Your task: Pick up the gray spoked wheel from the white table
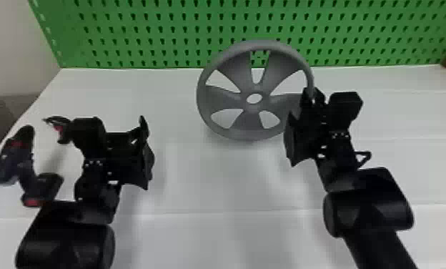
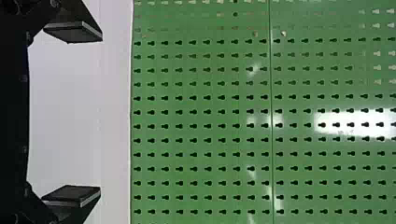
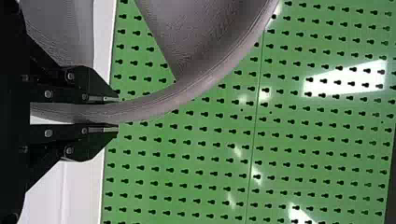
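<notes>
Here, the right claw (image 1: 312,96) grips the gray spoked wheel (image 1: 223,97) by its rim; the left claw (image 1: 100,123) gapes wide.

Green pegboard (image 1: 168,21), white table (image 1: 211,171), gray wheel (image 1: 229,68).

White table (image 1: 211,179), dark drill (image 1: 26,175) at left

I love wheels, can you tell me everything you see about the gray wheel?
The wheel is gray, maybe plastic, with a thin round rim, five wide spokes and a hole in the middle. It is upright. The right gripper is shut on the right side of its rim. I can't tell if its bottom touches the table.
</notes>
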Motion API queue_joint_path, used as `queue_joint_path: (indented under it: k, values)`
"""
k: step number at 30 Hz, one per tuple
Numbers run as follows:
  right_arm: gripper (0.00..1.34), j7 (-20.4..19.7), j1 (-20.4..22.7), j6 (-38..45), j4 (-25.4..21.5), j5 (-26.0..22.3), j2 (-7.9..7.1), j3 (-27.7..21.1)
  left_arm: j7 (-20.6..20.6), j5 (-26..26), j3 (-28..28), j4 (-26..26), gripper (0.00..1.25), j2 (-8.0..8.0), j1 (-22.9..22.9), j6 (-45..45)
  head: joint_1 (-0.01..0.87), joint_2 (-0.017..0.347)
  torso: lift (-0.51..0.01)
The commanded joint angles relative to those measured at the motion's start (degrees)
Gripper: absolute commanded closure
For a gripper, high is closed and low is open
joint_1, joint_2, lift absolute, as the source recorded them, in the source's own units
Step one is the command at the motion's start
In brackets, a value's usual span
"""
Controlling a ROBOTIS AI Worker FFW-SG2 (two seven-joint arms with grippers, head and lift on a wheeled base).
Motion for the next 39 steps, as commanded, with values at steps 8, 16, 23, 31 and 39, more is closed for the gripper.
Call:
queue_joint_path:
  k: [8, 16, 23, 31, 39]
  values:
    - [1.16, 0.0, -0.2, 0.3, -0.2, -0.1, 0.18, 0.5, 0.0, -1.5, -2.3, 0.0, 0.13, -0.19, -0.3, -0.1, 0.767, 0.035, -0.107]
    - [1.16, 0.0, -0.1, 1.4, -1.0, -0.1, 0.18, 0.6, 0.0, -1.8, -2.9, 0.0, 0.13, -0.19, -0.3, 0.0, 0.767, 0.035, -0.107]
    - [1.16, 0.0, 0.1, 1.5, -1.0, 0.1, 0.09, 0.7, 0.0, -1.5, -2.8, 0.0, 0.13, -0.19, -0.3, 0.0, 0.767, 0.035, -0.107]
    - [1.16, 0.0, 0.4, 2.5, -1.0, 0.1, 0.18, 1.2, 0.0, -1.3, -2.5, 0.0, 0.13, -0.19, -0.3, -0.1, 0.767, 0.035, -0.107]
    - [1.16, 0.0, 0.7, 2.9, -1.0, 0.1, 0.26, 1.3, 0.0, -1.2, -2.6, 0.0, 0.13, -0.19, -0.3, -0.1, 0.767, 0.035, -0.107]
